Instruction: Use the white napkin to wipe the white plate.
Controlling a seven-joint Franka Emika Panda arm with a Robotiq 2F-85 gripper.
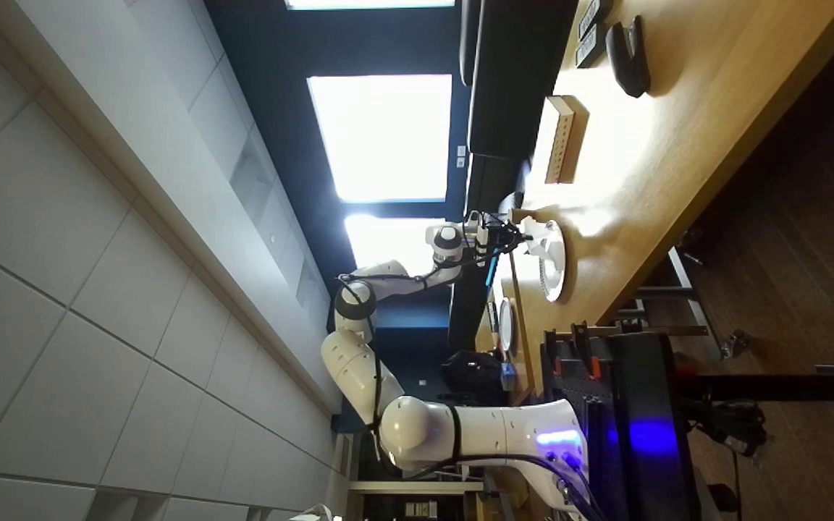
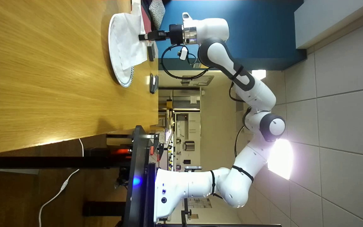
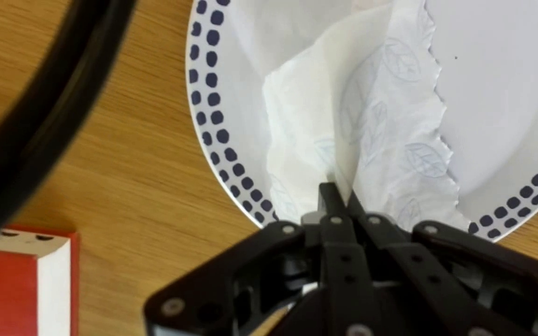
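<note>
Pinching white napkin (image 3: 404,121) in closed pincer (image 3: 342,198), draping it over white plate (image 3: 498,121) inward from robot-side edge of counter (image 2: 58,104); presumably performing the wiping step, next needing gentle downward pressure and sweeping strokes.

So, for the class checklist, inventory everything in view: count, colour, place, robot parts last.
Plate: one, white, dark-spotted rim, on table
Napkin: one, white, partly covering plate
Table: one, brown, under plate
Block: one, cream, on table
Red object: one, red and white, near plate; maybe that block
Small boxes: two, dark, on table
Stapler, apparently: one, dark, on table
Dish: one, white, background
Bright wall panels: three, white, background
Cable: one, white, below table level
Background items: uncounted, mixed colours, many too small to tell
Gripper: one, black, pinching napkin
Arm: one, mostly white, over table
</note>
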